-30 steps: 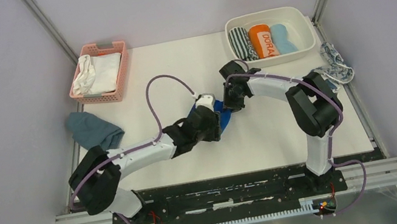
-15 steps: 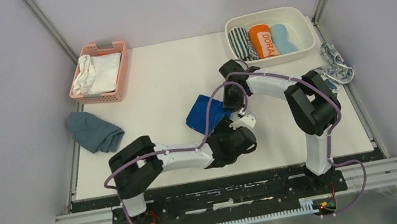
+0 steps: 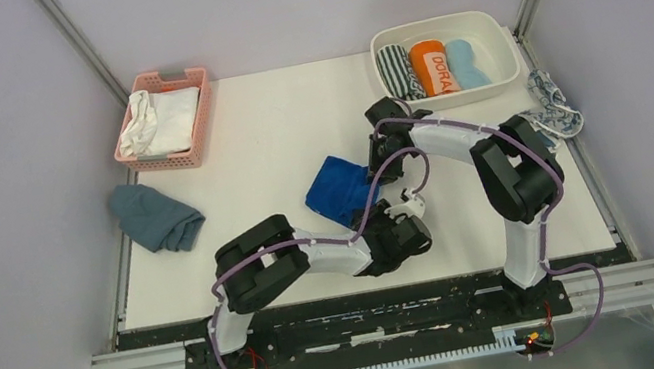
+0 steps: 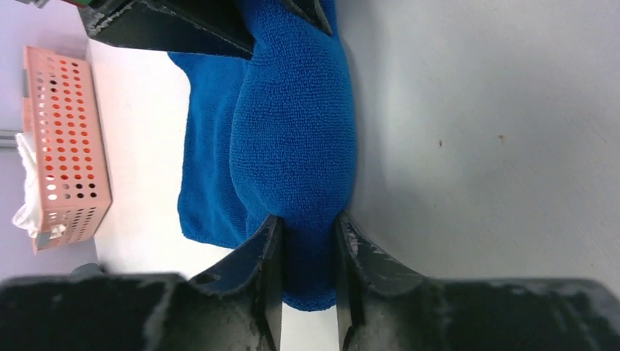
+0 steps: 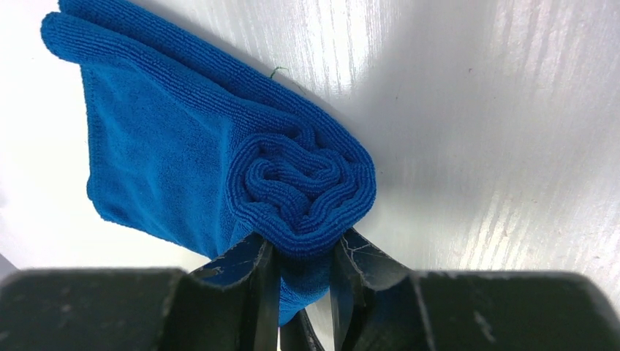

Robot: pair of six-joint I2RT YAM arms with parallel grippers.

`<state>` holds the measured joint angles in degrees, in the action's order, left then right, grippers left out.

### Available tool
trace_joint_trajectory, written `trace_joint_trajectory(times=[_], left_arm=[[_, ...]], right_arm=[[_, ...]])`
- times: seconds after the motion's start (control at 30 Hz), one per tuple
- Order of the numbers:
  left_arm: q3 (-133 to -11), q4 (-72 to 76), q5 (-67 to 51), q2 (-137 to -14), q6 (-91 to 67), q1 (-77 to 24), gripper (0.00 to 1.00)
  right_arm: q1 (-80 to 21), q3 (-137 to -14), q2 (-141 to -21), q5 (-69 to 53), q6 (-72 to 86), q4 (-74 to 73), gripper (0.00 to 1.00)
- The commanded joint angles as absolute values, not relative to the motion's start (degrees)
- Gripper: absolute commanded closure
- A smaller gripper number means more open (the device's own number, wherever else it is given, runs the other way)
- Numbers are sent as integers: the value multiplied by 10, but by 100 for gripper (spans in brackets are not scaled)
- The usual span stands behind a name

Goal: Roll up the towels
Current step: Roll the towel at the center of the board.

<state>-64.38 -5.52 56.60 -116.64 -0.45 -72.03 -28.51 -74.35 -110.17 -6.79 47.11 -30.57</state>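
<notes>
white table (image 3: 273,133) | royal blue towel (image 3: 336,190) part-rolled, ends covered | left tool (image 4: 308,223), right tool (image 5: 301,245) clamp it

Bottom centre, the right gripper (image 5: 301,252) pinches the lower edge of the blue towel (image 5: 292,183), whose rolled end, a tight spiral, faces the camera mid-frame, with the unrolled flap lying flat toward upper left on the white table (image 5: 475,110).
</notes>
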Motion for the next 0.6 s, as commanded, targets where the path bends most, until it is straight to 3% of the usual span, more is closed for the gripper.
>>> trace_joint_trajectory(times=[0.0,0.17,0.4,0.57], left_arm=[[-626,-71,461,-1149,-51,-688,74],[-581,-40,259,-1047,-89,-637,88],[-540,-4,-46,-986,-188,-520,91],[-487,108,-226,-986,-286,-436,92]], right_arm=[[-280,-711,-1062,-104,456,-255,74],[-255,-689,-1025,-170,436,-196,57],[-216,-615,-971,-214,432,-106,39],[-212,-597,-963,-214,424,-81,29]])
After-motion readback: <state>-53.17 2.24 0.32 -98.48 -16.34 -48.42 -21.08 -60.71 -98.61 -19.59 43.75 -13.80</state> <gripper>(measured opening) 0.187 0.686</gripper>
